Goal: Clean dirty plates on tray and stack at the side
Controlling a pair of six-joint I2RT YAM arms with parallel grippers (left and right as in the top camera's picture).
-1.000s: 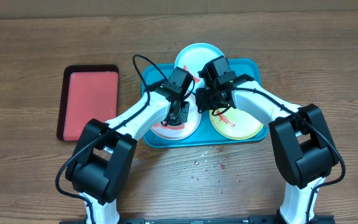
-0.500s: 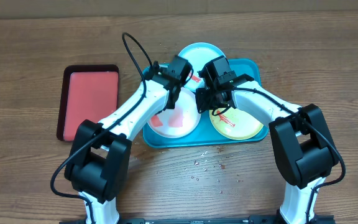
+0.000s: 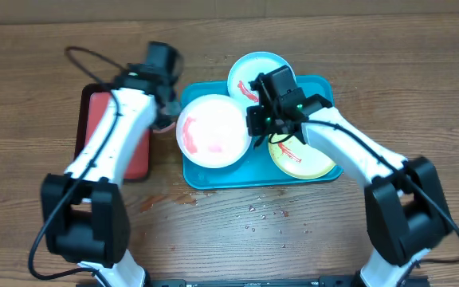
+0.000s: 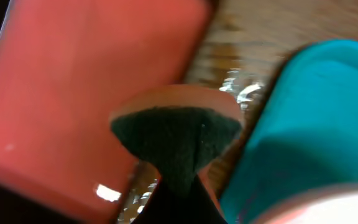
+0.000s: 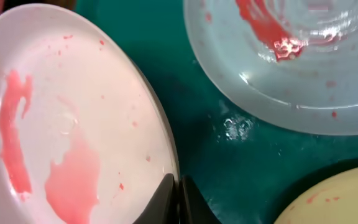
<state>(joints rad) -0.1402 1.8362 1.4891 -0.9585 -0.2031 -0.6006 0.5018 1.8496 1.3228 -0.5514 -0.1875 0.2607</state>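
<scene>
The teal tray [image 3: 325, 89] holds the light blue plate [image 3: 255, 72] at the back and the yellow-green plate [image 3: 305, 159] at the front right, both with red smears. My right gripper [image 3: 251, 130] is shut on the right rim of the white/pinkish plate [image 3: 212, 131], which is raised over the tray's left half. The right wrist view shows the fingers [image 5: 178, 193] pinching that rim, with the plate [image 5: 61, 124] smeared red. My left gripper [image 3: 164, 115] is shut on a dark green sponge [image 4: 176, 134], between the red tray and the teal tray [image 4: 309, 124].
A smaller dark-rimmed red tray [image 3: 114, 131] lies left of the teal tray. Red smears [image 3: 162, 199] and crumbs [image 3: 257, 211] dot the wooden table in front of the teal tray. In the right wrist view the blue plate [image 5: 291, 56] and yellow-green plate [image 5: 334, 199] lie close by.
My left arm swung left from over the white plate to the gap between the two trays. The white plate now sits higher and farther left in my right gripper.
</scene>
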